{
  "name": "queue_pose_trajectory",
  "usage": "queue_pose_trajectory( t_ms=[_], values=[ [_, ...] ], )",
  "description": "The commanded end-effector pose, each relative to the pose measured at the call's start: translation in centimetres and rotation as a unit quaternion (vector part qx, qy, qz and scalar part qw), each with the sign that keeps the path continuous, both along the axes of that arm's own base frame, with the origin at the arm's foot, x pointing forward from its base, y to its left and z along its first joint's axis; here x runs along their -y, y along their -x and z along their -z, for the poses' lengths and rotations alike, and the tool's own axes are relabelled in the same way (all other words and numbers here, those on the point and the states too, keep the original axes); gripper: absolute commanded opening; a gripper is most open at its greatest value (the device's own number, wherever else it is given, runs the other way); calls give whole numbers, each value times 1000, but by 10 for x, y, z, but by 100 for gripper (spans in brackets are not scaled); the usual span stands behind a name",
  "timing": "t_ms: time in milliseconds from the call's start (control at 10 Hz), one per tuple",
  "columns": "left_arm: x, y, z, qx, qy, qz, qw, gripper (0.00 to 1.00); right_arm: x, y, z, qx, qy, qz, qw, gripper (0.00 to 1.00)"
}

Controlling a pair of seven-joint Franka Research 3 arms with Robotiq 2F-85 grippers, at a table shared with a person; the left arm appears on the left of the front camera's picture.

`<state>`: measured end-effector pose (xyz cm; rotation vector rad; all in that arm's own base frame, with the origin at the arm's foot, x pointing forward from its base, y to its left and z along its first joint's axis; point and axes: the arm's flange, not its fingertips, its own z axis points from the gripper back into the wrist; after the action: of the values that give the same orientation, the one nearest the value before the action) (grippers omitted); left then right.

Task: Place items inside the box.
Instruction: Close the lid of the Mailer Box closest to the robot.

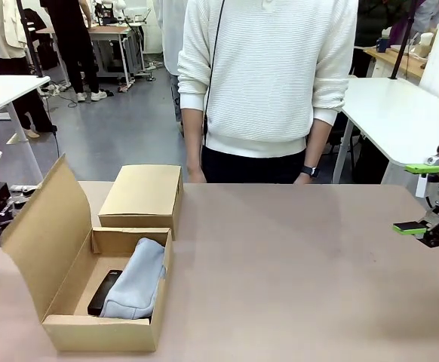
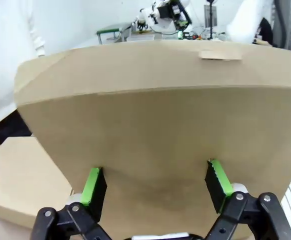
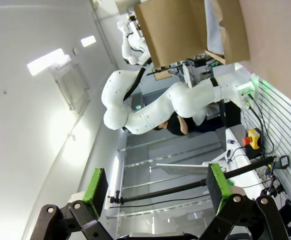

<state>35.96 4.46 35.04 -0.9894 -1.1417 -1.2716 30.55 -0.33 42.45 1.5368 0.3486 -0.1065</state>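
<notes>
Two brown cardboard boxes sit on the counter (image 1: 295, 256). The longer, shallow box (image 1: 102, 328) stands open at the near left, its wide lid flap (image 1: 42, 226) raised and leaning toward the robot's left. The shorter, squarer box (image 1: 142, 194) is closed and sits just behind it, touching its back edge. Inside the open box lie two items: one grey fabric pouch (image 1: 136, 279) along the right side, and one black object (image 1: 104, 292) just beside it on the left — too dark to tell what it is.

One person in a white knit sweater (image 1: 268, 72) stands at the far edge of the counter, a watch (image 1: 309, 171) on one wrist.

The left gripper (image 2: 155, 187) faces the outer side of the lid flap from close up, fingers (image 2: 93, 186) spread apart and holding nothing. The right gripper (image 1: 415, 197) hovers at the right edge of the counter, well apart from the boxes, fingers (image 1: 409, 228) likewise spread and empty.

The counter is a plain, matte pinkish-brown surface. Behind the person the room has a grey floor, white tables (image 1: 404, 113) on both sides, and other people standing at a cluttered bench far off. No readable writing or labels show on either box.
</notes>
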Motion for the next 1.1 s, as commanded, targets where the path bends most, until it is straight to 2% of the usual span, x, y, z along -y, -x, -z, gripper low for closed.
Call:
queue_pose_trajectory(
  t_ms=[0,300,400,600,700,800,900,1000],
  values=[
    [47,49,-6,-27,4,-14,1000,100,-1,0,-6,-9,-7,3,1000,100],
    [76,65,0,-33,-26,-15,999,100,-1,0,-6,-9,-7,3,1000,100],
    [90,71,3,-25,-38,-18,999,100,-1,0,-6,-9,-7,3,1000,100],
    [124,89,16,-31,-98,-9,995,100,-1,0,-6,-9,-7,3,1000,100],
    [130,99,23,-16,-124,-1,992,100,-1,0,-6,-9,-7,3,1000,100],
    [128,103,25,-3,-182,5,983,100,-1,0,-6,-9,-7,3,1000,100],
    [96,-24,2,-19,-102,12,995,100,-1,0,-6,-9,-7,3,1000,100],
    [96,-24,2,-19,-102,12,995,100,-1,0,-6,-9,-7,3,1000,100]
  ],
)
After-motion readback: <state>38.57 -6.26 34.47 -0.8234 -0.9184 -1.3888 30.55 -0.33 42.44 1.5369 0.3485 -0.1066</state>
